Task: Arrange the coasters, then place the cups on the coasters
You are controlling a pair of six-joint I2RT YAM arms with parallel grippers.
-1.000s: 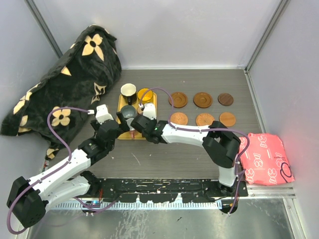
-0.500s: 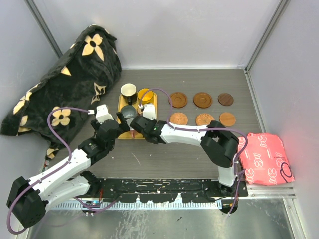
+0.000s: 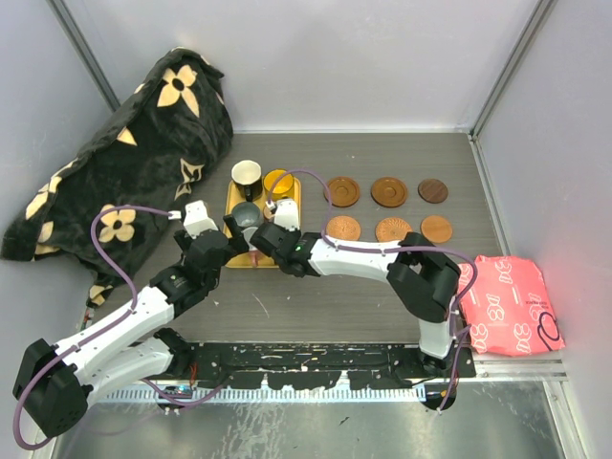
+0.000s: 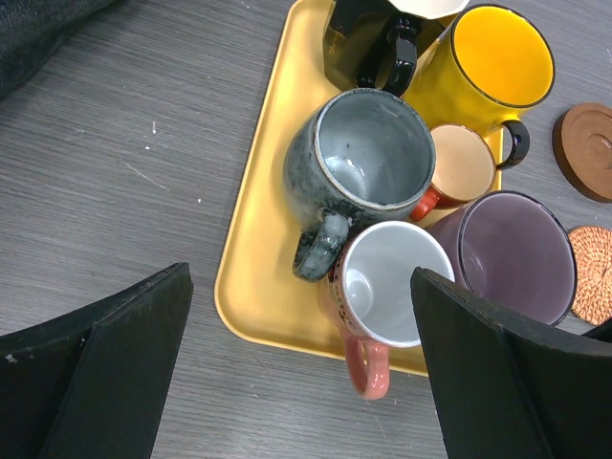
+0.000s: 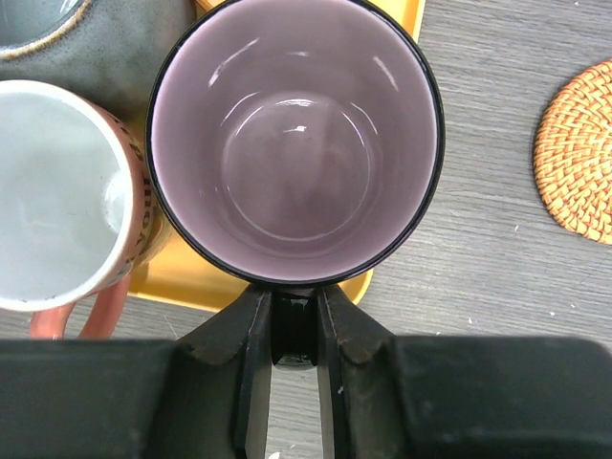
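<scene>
The right gripper (image 5: pixel 294 325) has its jaws drawn narrow on the dark handle of the purple cup (image 5: pixel 294 143), one finger on each side of the loop just under the rim. That cup stands upright at the near right corner of the yellow tray (image 4: pixel 251 287), packed tight against the white cup (image 4: pixel 392 282) with the pink handle. The grey cup (image 4: pixel 368 163) and the small copper cup (image 4: pixel 461 164) sit just behind it on the tray. The yellow cup (image 4: pixel 502 57) and the black cup (image 4: pixel 368 38) fill the tray's far end.

The left gripper (image 3: pixel 216 228) hangs over the tray's near left side with its jaws spread wide and nothing between them.

All six coasters (image 3: pixel 389 191) lie to the right of the tray in two rows of three, and none carries a cup. One woven coaster (image 5: pixel 579 153) lies close off the tray's right edge.

To my eye the purple cup is glazed and stiff, breakable and smooth. A pinch on the handle alone puts its weight out in front of the fingers, so it may tip or swing as it comes up. The handle is not the only free spot to hold, since the neighbours crowd the wall only on the left. I would lift it straight up, clear of the white cup and the tray's lip, then carry it slowly and level
</scene>
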